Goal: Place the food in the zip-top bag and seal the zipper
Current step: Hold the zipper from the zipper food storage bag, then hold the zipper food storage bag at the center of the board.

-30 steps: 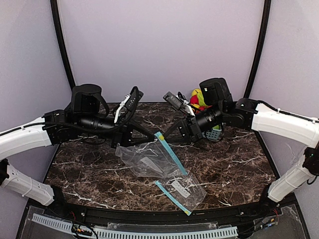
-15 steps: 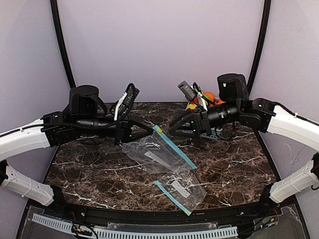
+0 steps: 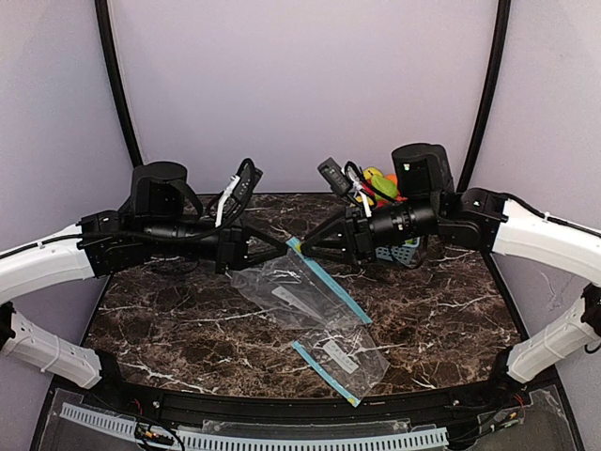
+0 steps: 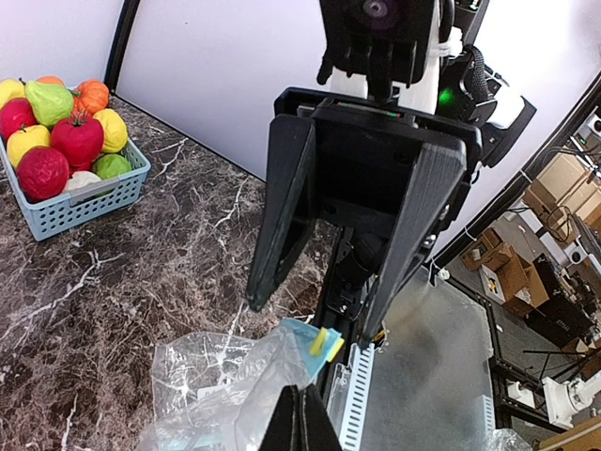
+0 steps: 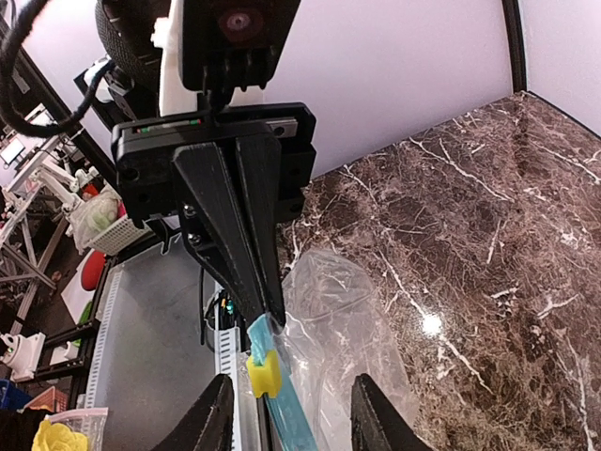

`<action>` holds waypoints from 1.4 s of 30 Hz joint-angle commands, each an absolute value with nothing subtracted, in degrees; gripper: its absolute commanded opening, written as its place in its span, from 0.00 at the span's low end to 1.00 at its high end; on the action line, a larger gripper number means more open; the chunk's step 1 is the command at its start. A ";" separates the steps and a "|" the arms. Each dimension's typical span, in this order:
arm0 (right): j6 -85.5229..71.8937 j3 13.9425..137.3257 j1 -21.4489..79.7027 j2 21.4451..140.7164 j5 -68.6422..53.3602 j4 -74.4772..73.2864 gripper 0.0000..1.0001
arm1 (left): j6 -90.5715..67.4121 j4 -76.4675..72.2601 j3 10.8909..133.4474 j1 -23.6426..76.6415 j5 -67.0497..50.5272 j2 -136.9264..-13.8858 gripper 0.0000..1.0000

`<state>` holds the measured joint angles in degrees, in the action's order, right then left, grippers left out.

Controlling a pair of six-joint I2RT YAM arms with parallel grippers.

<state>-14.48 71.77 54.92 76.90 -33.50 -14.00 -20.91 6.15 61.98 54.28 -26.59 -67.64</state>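
Black left gripper [image 4: 300,413], fingers pressed together, pinches the teal zipper edge of the zip-top bag [image 3: 291,293] beside its yellow slider [image 5: 265,374]. Right gripper [image 5: 293,390], fingers spread, faces it at 3 o'clock in the top view, straddling the zipper strip. Food [image 4: 66,132] is heaped in the light-blue basket [image 4: 89,202], at 2 o'clock from the bag and well apart. A second bag [image 3: 343,359] lies near at 5 o'clock.

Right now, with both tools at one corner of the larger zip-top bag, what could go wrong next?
1. The open right tool faces the left tool, which pinches the larger zip-top bag at that corner; the two could collide.
2. The right tool may close on the yellow slider rather than the bag's lip.
3. The toy fruits sit in the light-blue basket close by the right arm, which might knock it.
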 commanded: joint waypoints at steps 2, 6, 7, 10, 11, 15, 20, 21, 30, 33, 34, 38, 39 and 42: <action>-12.38 73.68 56.11 78.34 -32.74 -14.94 0.38 | -21.94 7.24 61.61 54.66 -26.97 -66.91 0.01; -12.13 74.09 56.38 78.41 -33.57 -14.53 0.31 | -22.12 7.38 61.74 54.66 -26.77 -66.86 0.01; -12.09 74.11 56.42 78.48 -33.57 -14.38 0.30 | -22.18 7.32 61.77 54.62 -26.74 -66.95 0.01; -11.91 74.14 56.40 78.47 -34.01 -14.07 0.28 | -22.59 7.09 61.85 54.61 -27.18 -67.16 0.01; -11.89 74.15 56.42 78.50 -34.28 -13.98 0.26 | -22.63 7.06 61.86 54.64 -27.26 -67.33 0.01; -11.91 74.19 56.50 78.73 -34.97 -13.71 0.14 | -22.97 6.75 61.97 54.63 -27.67 -67.71 0.01; -11.69 73.70 56.51 78.33 -34.88 -13.32 0.00 | -23.18 6.44 61.92 54.60 -28.09 -68.12 0.01; -11.69 73.58 56.51 78.24 -35.03 -13.21 0.00 | -23.23 6.43 61.91 54.61 -28.12 -68.23 0.01; -12.07 72.61 56.47 77.42 -36.05 -12.16 0.00 | -23.03 4.17 61.41 54.65 -29.05 -68.98 0.45; -12.45 72.60 56.51 77.14 -36.21 -11.89 0.00 | -22.95 3.76 61.67 54.65 -29.16 -69.55 0.36; -12.54 72.55 56.47 77.16 -36.29 -11.87 0.00 | -22.94 3.68 61.69 54.62 -29.22 -69.77 0.29; -12.75 72.34 56.50 77.16 -35.95 -11.82 0.00 | -23.22 2.85 61.52 54.60 -29.53 -70.17 0.08; -12.74 72.26 56.46 77.10 -35.95 -11.86 0.00 | -23.38 2.49 61.43 54.59 -29.53 -70.15 0.05; -12.98 72.08 56.42 77.21 -35.31 -12.03 0.00 | -23.93 1.61 60.98 54.61 -29.64 -69.95 0.01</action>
